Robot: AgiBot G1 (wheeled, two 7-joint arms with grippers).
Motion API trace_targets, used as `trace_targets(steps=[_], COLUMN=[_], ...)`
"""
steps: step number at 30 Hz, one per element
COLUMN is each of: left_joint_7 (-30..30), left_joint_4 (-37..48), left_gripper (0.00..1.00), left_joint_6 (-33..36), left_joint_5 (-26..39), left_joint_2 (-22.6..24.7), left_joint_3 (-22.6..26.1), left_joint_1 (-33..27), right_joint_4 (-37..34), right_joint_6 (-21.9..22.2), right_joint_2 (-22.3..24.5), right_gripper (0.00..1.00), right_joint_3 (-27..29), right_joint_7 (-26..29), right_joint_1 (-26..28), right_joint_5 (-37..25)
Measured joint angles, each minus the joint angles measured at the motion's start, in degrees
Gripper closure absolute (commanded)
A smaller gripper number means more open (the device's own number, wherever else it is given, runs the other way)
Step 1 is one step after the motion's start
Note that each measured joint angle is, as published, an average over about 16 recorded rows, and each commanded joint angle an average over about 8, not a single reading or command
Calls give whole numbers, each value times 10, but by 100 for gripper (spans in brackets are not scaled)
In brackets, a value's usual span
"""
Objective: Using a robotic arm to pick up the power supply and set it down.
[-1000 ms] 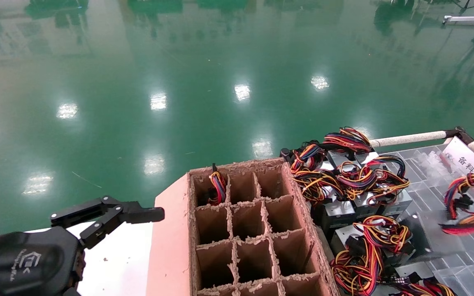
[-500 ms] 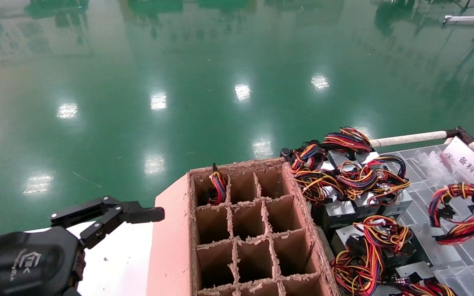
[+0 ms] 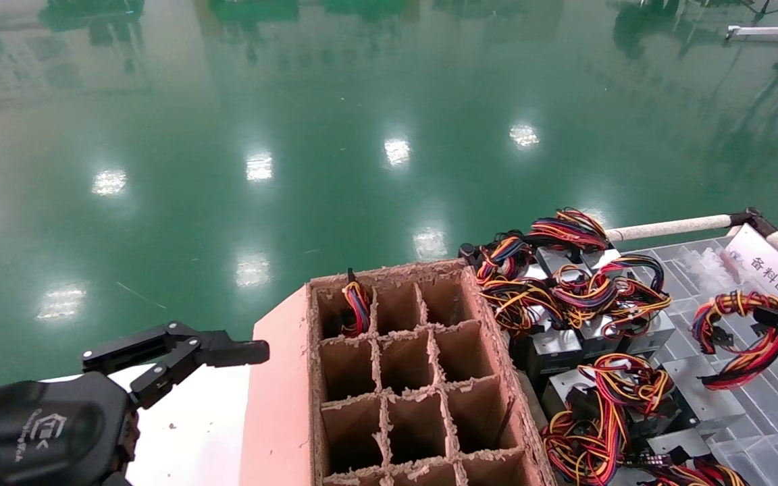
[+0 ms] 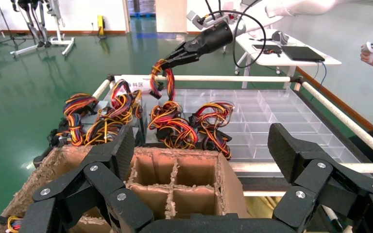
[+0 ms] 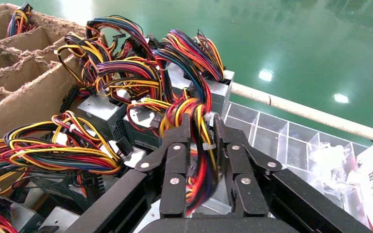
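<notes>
Right hand (image 5: pixel 201 145) clamps the power supply's (image 5: pixel 196 160) wire bundle.

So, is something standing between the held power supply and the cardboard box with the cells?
Yes. The right gripper holds the power supply by its wire bundle above the clear tray; the pile of other power supplies lies between it and the cardboard box.

Power supply (image 3: pixel 740 337) box hidden.
</notes>
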Motion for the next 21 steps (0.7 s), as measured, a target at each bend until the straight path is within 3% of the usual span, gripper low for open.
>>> trace_targets(steps=[12,21], left_joint_7=[0,0], left_joint_4=[0,1], left_gripper=[0,0], left_joint_6=[0,0], left_joint_5=[0,0], left_joint_2=[0,0], left_joint_3=[0,0], left_joint_1=[0,0], right_joint_4=[14,67], right_joint_6=[-23,-37], right_joint_2=[-3,-10], right_gripper=[0,0], right_joint_3=[-1,0], right_joint_7=[19,56], right_joint_1=[8,-1], right_joint_5=[0,13])
